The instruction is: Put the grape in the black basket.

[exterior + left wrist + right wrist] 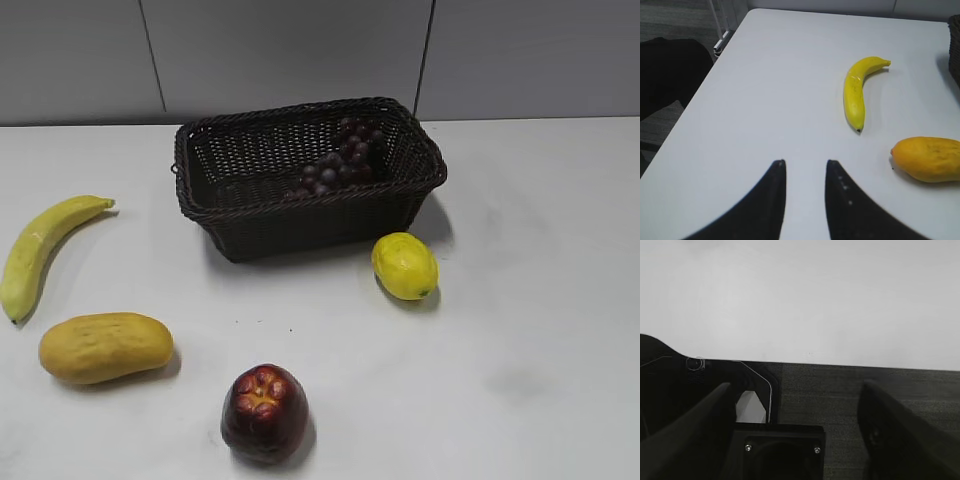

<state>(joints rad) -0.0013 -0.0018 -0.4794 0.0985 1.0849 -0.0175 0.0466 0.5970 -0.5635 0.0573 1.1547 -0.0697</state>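
Note:
The grape (342,160), a long bunch of dark red-purple berries, lies inside the black basket (410,195) against its right wall, at the back middle of the table. Neither gripper shows in the exterior view. In the left wrist view my left gripper (805,162) hovers over bare white table, its jaws a little apart with nothing between them. In the right wrist view my right gripper (797,385) is wide open and empty, hanging over the table's edge and dark floor.
A lemon (405,265) lies in front of the basket's right corner. A dark red apple (264,413) sits at the front. A mango (105,347) (930,158) and a banana (42,250) (856,91) lie at the left.

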